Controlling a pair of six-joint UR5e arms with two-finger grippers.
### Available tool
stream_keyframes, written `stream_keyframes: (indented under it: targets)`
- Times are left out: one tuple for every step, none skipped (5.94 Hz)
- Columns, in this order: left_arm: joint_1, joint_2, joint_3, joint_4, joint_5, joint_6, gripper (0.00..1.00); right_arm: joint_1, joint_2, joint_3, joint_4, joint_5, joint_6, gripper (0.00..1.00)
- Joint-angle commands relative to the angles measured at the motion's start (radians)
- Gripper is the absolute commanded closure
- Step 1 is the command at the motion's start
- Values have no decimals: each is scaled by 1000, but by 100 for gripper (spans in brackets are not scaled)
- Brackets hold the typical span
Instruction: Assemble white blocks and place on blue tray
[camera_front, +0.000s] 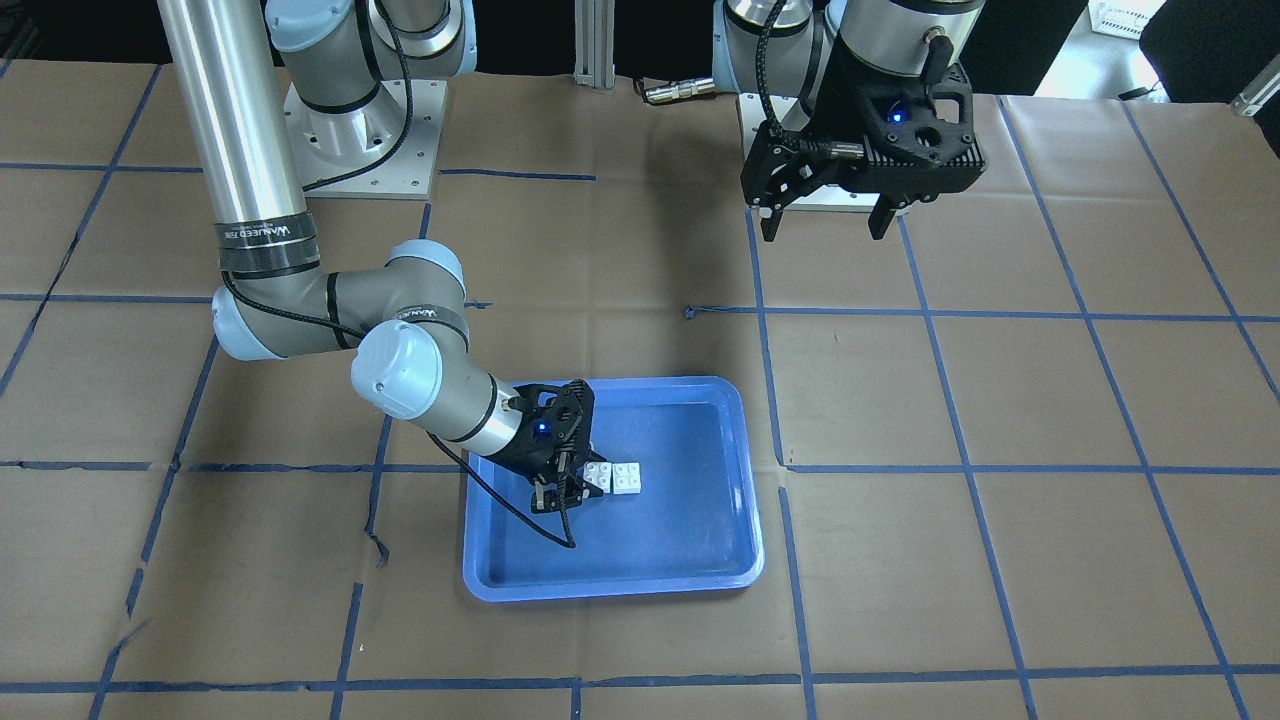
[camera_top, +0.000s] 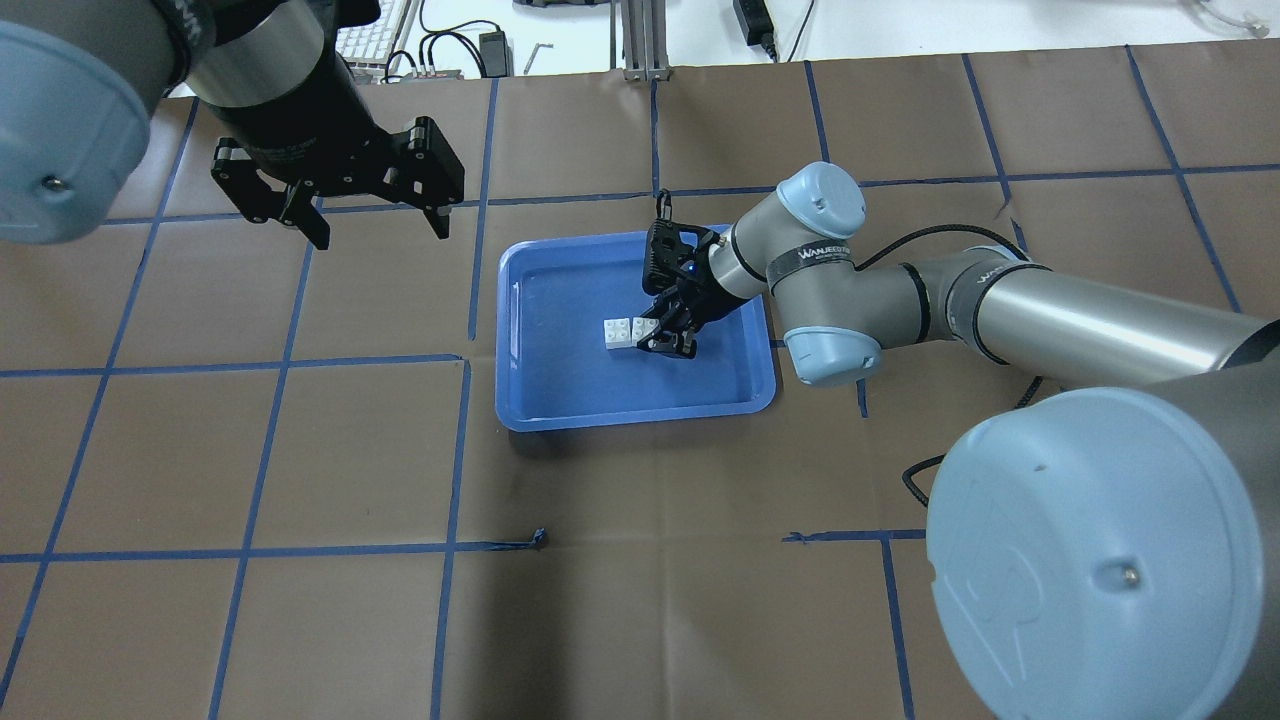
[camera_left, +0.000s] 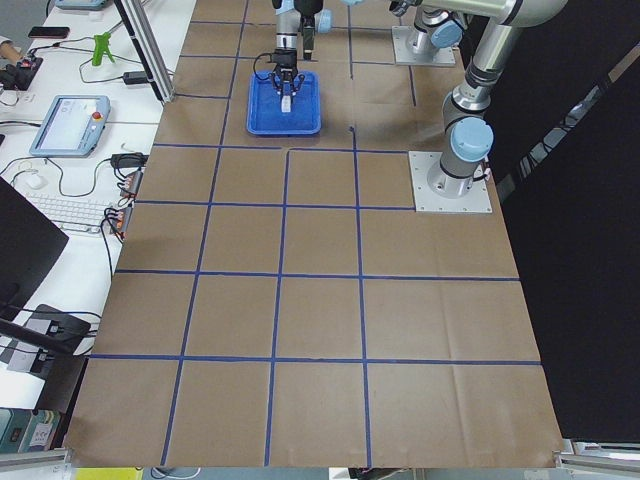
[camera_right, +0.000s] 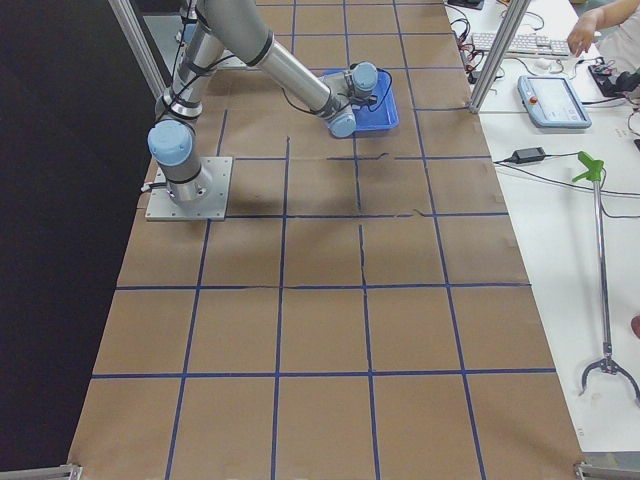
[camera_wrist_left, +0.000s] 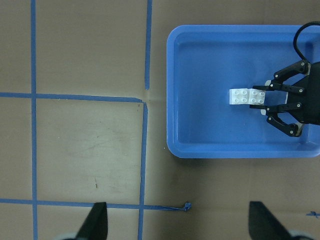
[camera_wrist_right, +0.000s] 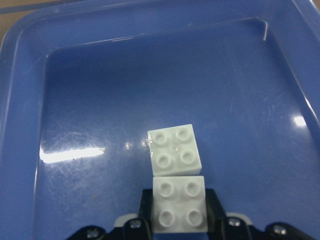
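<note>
Two white blocks lie side by side, studs up, touching, in the middle of the blue tray (camera_front: 610, 590). My right gripper (camera_front: 572, 490) reaches into the tray and its fingers close on the sides of the nearer block (camera_wrist_right: 179, 205). The other block (camera_wrist_right: 175, 149) lies just beyond it. The overhead view shows the pair (camera_top: 618, 333) with the right gripper (camera_top: 652, 335) at its right end. My left gripper (camera_top: 380, 235) is open and empty, held high above the table, left of the tray (camera_top: 630, 415).
Brown paper with blue tape grid lines covers the table. The tray floor around the blocks is bare. The arm bases (camera_front: 360, 140) stand at the robot's side. A side table with keyboard and pendant (camera_left: 70, 120) runs along the operators' side.
</note>
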Motion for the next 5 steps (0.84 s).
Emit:
stream_keyframes:
  targets:
    - [0,1,0,-2,0,0,1,9,1,-1,-2,2,1,75]
    - [0,-1,0,-3,0,0,1,9,1,-2,-3,0,-2,75]
    - [0,-1,0,-2,0,0,1,9,3,-2,-26,-1,-1,75]
    - [0,-1,0,-2,0,0,1,9,3,-2,-37,0,-2,75]
    - [0,-1,0,-2,0,0,1,9,3,-1,-55,0,1,75]
